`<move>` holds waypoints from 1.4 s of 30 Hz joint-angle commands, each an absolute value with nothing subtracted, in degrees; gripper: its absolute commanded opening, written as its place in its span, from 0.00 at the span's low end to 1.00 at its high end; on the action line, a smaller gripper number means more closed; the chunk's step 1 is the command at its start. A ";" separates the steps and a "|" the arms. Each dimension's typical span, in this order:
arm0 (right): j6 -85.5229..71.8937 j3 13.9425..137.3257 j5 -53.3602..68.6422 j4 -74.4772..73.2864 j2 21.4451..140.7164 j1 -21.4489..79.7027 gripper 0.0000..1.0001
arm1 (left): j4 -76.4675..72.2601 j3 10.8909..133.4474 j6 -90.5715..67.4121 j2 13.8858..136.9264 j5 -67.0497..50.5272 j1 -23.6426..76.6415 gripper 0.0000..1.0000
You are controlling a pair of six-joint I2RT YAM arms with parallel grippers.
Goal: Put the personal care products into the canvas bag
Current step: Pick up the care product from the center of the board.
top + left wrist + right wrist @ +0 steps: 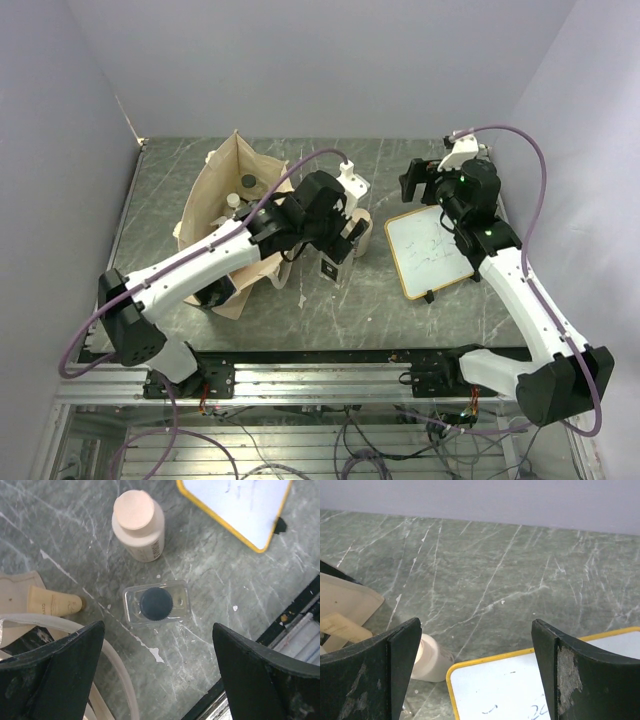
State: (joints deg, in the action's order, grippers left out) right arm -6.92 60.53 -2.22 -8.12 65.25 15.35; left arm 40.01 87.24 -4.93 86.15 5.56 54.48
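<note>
The canvas bag (215, 205) stands open at the left with a dark-capped bottle (247, 182) and a white-capped bottle (233, 200) inside. My left gripper (338, 250) is open and empty above the table, just right of the bag. Below it in the left wrist view stand a clear bottle with a dark cap (155, 603) and a cream wide-lidded bottle (139, 525). The gripper (157, 680) hangs apart from both. A beige tube (52, 602) stands by the bag cloth. My right gripper (422, 180) is open and empty at the far right (477, 680). The cream bottle (432, 660) shows beside its left finger.
A yellow-edged whiteboard (432, 250) lies flat on the right, under the right arm; it also shows in the right wrist view (520, 690). A bag strap (117, 665) loops on the table near my left finger. The metal rail (320, 365) runs along the near edge.
</note>
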 commanded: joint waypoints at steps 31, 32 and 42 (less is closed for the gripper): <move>-14.86 53.78 2.85 -5.05 58.45 7.47 0.91 | 36.73 87.79 -13.75 100.76 11.28 55.38 1.00; -14.96 53.57 2.89 -4.87 58.49 7.39 0.91 | 36.80 87.56 -13.92 100.85 11.18 55.37 1.00; -15.64 52.32 3.86 -3.58 58.66 7.12 0.91 | 36.89 85.70 -14.59 100.81 11.30 55.24 1.00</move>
